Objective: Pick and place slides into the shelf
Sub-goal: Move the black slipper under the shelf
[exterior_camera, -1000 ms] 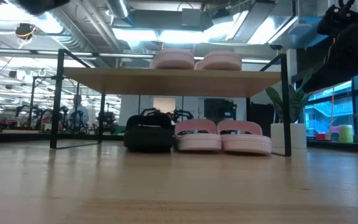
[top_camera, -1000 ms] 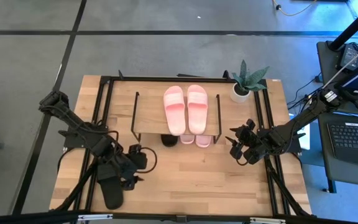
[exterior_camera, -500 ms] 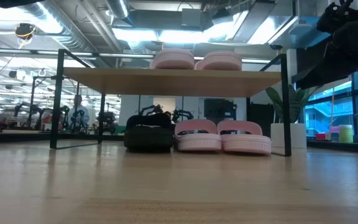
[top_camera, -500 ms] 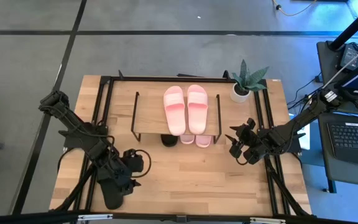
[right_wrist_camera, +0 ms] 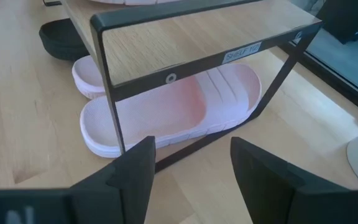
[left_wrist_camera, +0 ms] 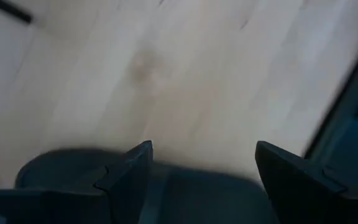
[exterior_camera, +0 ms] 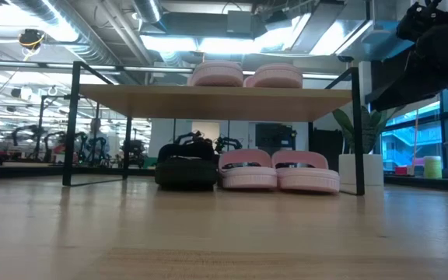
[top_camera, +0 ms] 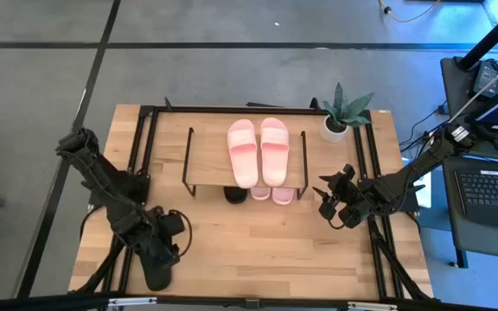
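One black slide [top_camera: 156,271] lies flat on the table near its near-left corner. My left gripper [top_camera: 166,244] hangs open just above that slide's far end; in the left wrist view the black slide [left_wrist_camera: 61,169] shows blurred under my open gripper [left_wrist_camera: 201,158]. On top of the shelf [top_camera: 207,164] rests a pink pair [top_camera: 258,150]. Under it stand another black slide [exterior_camera: 185,168] and a pink pair [exterior_camera: 278,172]. My right gripper [top_camera: 330,206] waits open to the right of the shelf, facing a pink slide [right_wrist_camera: 173,109].
A potted plant [top_camera: 340,117] stands at the far right, beside the shelf. Black frame rails [top_camera: 141,147] run along the table's left and right sides. Bare wood [top_camera: 258,242] lies between the shelf and the near edge.
My left gripper has swung toward the table's left edge, down a little, coming over the black slide by the near edge. It has rolled about its wrist while staying open. The slides have not moved.
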